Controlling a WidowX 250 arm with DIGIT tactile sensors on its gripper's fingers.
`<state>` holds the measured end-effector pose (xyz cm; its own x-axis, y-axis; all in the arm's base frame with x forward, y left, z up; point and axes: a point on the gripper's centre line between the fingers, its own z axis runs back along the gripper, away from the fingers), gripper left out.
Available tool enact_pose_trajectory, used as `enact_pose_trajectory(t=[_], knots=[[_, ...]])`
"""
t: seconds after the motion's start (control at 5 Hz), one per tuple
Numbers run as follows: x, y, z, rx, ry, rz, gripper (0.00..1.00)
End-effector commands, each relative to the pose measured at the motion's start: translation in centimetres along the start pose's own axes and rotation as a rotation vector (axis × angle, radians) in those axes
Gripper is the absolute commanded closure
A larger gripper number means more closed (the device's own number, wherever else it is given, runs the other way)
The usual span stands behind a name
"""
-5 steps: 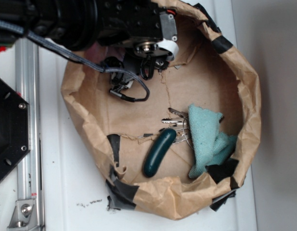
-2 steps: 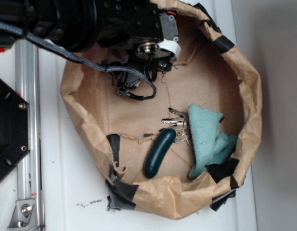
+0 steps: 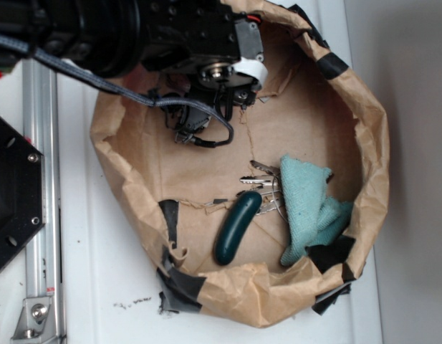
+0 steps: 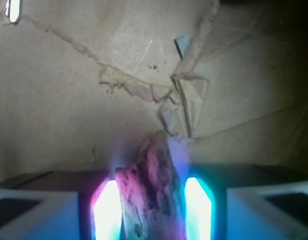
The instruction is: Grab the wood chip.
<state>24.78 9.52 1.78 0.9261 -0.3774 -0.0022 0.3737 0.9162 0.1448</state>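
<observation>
In the wrist view the wood chip [image 4: 151, 192], a rough brown chunk with a jagged tip, stands between my two glowing finger pads [image 4: 106, 210]. My gripper [image 4: 153, 184] is shut on it, with both pads against its sides. Beyond it lies the brown paper floor with a torn flap [image 4: 181, 102]. In the exterior view my gripper [image 3: 199, 127] hangs under the black arm over the upper left of the paper-lined basin. The arm and cables hide the wood chip there.
A dark green oblong [image 3: 237, 227], metal keys [image 3: 262, 179] and a teal cloth [image 3: 310, 204] lie in the lower right of the basin. Its crumpled paper rim [image 3: 375, 143] is patched with black tape. A metal rail [image 3: 40, 179] and black plate [image 3: 9, 193] stand left.
The gripper and its looped cable have shifted a little to the right inside the basin. The other objects have not moved.
</observation>
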Motion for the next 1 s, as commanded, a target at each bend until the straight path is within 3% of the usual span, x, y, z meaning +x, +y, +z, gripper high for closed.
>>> enact_pose_trajectory(t=[0.0,0.2,0.4,0.6,0.8], knots=[[4.4,-1.6,10.8,0.027,-0.204,0.167,1.00],[5.4,-1.5,13.3,-0.025,-0.223,0.216,1.00],[6.3,-1.5,13.9,-0.113,-0.303,0.314,1.00],[6.3,-1.2,12.7,-0.118,-0.270,0.482,1.00],[4.9,-1.9,14.1,-0.086,-0.286,0.434,1.00]])
